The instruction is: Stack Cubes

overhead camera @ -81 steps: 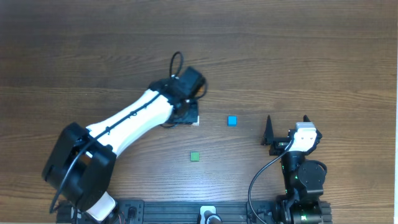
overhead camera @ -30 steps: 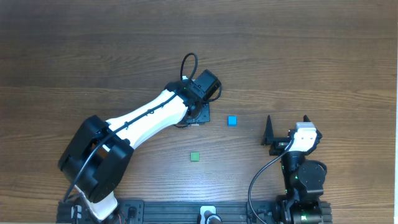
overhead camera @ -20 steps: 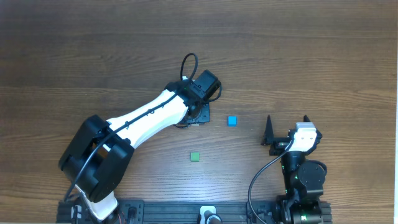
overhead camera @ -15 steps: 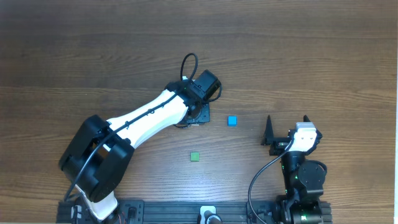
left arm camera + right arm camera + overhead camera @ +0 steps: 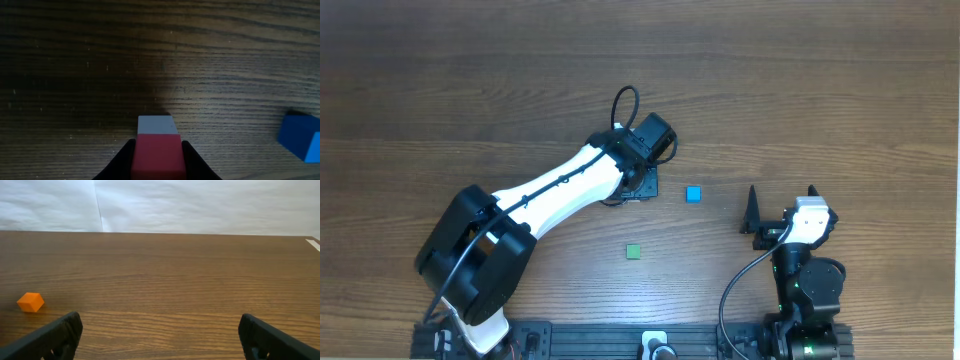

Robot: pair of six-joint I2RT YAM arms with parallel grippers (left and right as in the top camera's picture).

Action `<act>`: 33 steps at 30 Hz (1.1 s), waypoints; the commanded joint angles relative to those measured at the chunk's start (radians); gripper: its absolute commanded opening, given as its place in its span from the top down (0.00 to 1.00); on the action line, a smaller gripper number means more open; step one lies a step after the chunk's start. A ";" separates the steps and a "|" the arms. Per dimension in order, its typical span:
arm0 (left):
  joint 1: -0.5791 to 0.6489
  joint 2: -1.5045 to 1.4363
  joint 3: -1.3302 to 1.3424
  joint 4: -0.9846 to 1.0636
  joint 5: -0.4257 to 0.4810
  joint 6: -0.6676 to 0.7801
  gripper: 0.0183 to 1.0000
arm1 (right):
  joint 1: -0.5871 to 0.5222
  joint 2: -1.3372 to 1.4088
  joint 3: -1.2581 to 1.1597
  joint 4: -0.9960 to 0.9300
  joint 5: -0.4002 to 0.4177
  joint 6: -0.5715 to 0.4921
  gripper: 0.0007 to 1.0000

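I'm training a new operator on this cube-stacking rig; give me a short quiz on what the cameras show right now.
1. True or false: the left gripper is shut on a red cube.
2. Which cube lies on the table beside it in the left wrist view? A green, B blue, C orange.
3. Fill in: the right gripper has its fingers ____.
Key: 1 true; 2 B, the blue cube; 3 open.

White backdrop (image 5: 200, 205) (faintly wrinkled) stands behind the table (image 5: 440, 80) — brown wood.
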 commanded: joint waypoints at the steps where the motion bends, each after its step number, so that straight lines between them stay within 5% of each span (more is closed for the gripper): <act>1: -0.003 0.015 0.026 0.003 -0.016 -0.014 0.79 | -0.007 -0.008 -0.009 0.002 -0.005 -0.004 0.01; 22: -0.003 0.017 0.026 0.003 -0.016 -0.013 0.69 | -0.007 -0.008 -0.009 0.002 -0.005 -0.004 0.01; 28: -0.002 0.017 0.038 0.011 -0.031 -0.013 0.45 | -0.007 -0.008 -0.009 0.002 -0.005 -0.004 0.01; 33: 0.016 0.017 0.098 0.002 -0.035 -0.004 0.36 | -0.007 -0.008 -0.009 0.002 -0.005 -0.004 0.01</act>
